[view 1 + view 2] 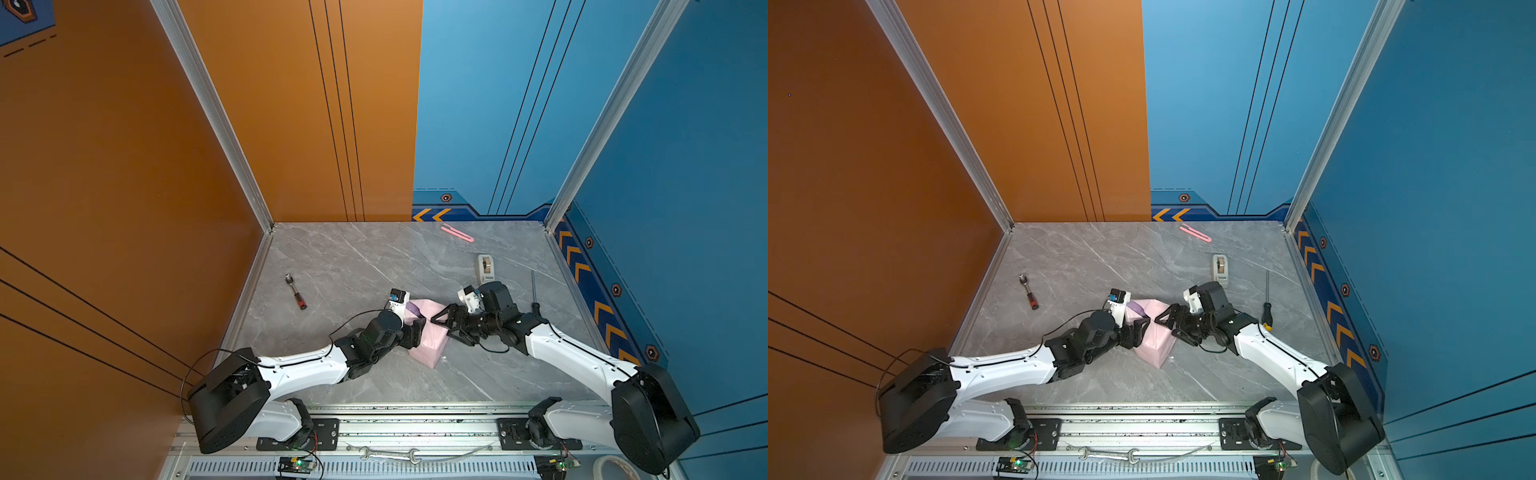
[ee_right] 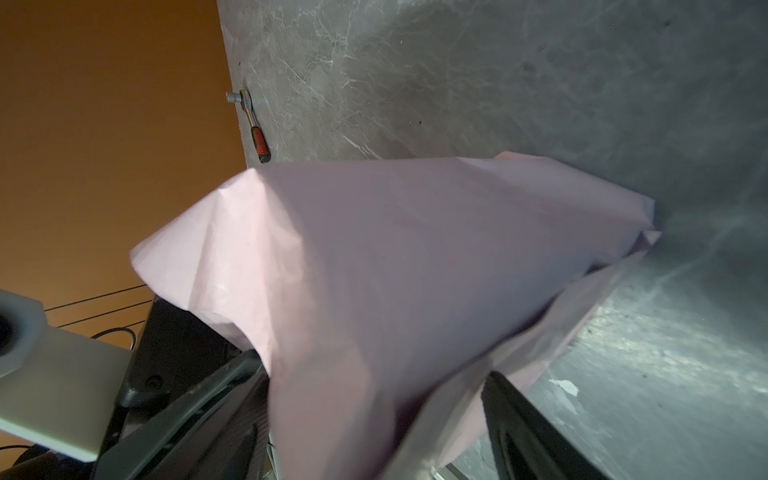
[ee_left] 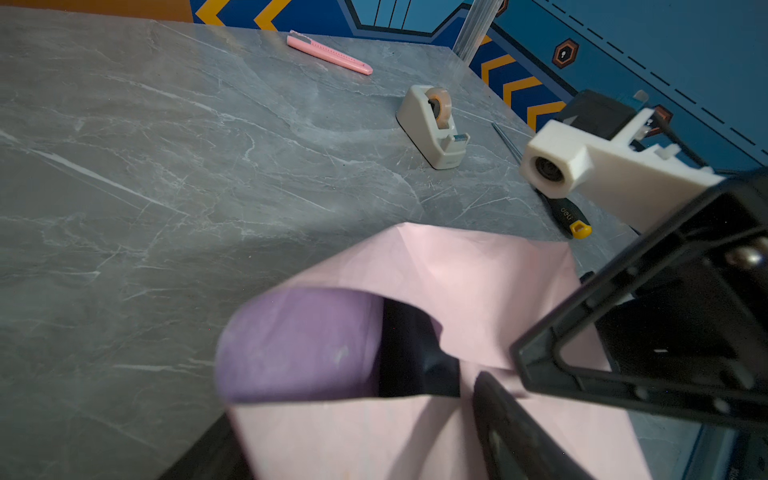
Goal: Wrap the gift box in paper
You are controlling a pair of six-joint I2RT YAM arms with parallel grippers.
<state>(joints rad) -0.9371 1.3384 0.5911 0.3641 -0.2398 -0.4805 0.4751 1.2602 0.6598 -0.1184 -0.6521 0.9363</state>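
The pale pink paper [image 1: 430,340] is folded round the gift box and stands tilted at the table's middle in both top views [image 1: 1154,345]. Only a dark sliver of the gift box [image 3: 409,353] shows, beside a lilac flap of the paper [image 3: 291,340], in the left wrist view. My left gripper [image 1: 419,328] [image 3: 353,415] straddles the parcel from the left, jaws wide with the paper against both fingers [image 3: 511,424]. My right gripper [image 1: 442,322] [image 2: 374,370] straddles it from the right in the same way, and the paper [image 2: 395,257] fills the space between its fingers [image 2: 523,428].
A beige tape dispenser [image 1: 486,267] and a pink cutter [image 1: 457,232] lie at the back right. A screwdriver [image 1: 534,297] lies right of my right arm. A red-handled ratchet [image 1: 296,291] is at the left. A spanner [image 1: 388,454] rests on the front rail.
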